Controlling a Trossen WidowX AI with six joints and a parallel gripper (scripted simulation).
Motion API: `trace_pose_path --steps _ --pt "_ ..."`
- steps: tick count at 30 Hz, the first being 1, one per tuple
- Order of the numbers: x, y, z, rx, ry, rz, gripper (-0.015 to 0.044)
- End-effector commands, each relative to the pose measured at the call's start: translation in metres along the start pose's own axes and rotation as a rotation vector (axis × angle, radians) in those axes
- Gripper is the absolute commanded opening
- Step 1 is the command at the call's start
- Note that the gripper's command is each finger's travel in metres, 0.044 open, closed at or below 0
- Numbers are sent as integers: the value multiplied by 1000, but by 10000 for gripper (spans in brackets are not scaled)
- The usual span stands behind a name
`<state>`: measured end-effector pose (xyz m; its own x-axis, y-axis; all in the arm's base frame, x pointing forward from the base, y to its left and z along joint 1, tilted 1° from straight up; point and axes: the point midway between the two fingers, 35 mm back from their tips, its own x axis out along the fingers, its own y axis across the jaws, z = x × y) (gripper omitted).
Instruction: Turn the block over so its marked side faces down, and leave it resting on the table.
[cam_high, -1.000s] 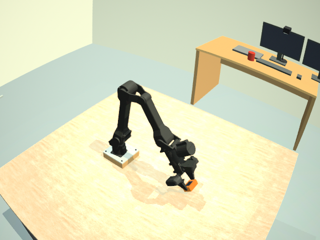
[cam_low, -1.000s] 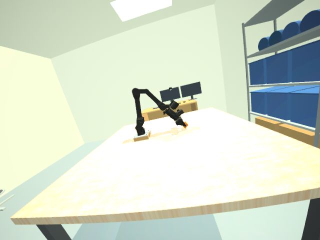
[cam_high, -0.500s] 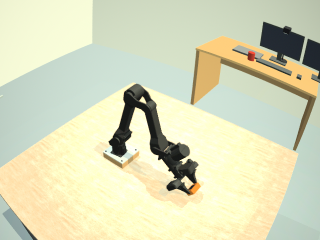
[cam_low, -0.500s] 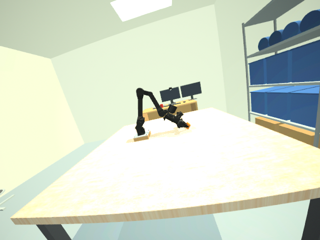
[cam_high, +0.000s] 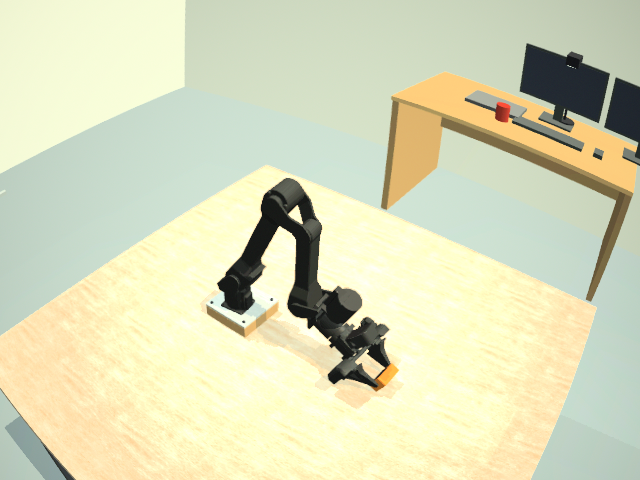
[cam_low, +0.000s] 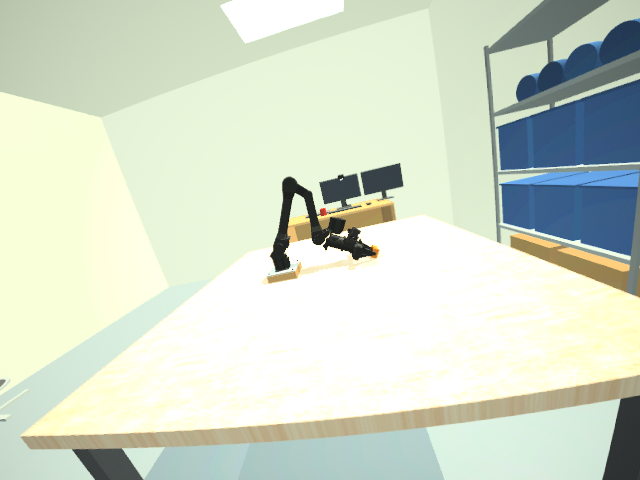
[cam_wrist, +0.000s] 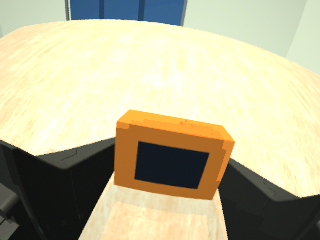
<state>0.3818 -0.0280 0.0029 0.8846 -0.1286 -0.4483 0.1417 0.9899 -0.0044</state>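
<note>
A: Item one, left of scene?
B: Arm base plate (cam_high: 241, 314), bolted on the wooden table (cam_high: 155, 392); black arm folded up and over to the right.

A: Item two?
B: Gripper (cam_high: 373, 367), low and nearly level over the table, jaws clamped on the orange block (cam_high: 387, 375).

A: Block's condition?
B: Pinched between the fingers; its dark marked side (cam_wrist: 171, 166) faces back toward the wrist camera.

A: Touching the table?
B: Cannot tell.
</note>
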Motion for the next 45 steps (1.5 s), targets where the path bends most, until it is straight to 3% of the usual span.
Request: trace_pose_path --steps 1,25,41,45 --pt "-8 0 -6 -3 -45 2 0" --pt "-16 2 -4 7 -110 13 0" --pt "-16 2 -4 7 -110 13 420" --pt "-16 2 -4 7 -110 13 440"
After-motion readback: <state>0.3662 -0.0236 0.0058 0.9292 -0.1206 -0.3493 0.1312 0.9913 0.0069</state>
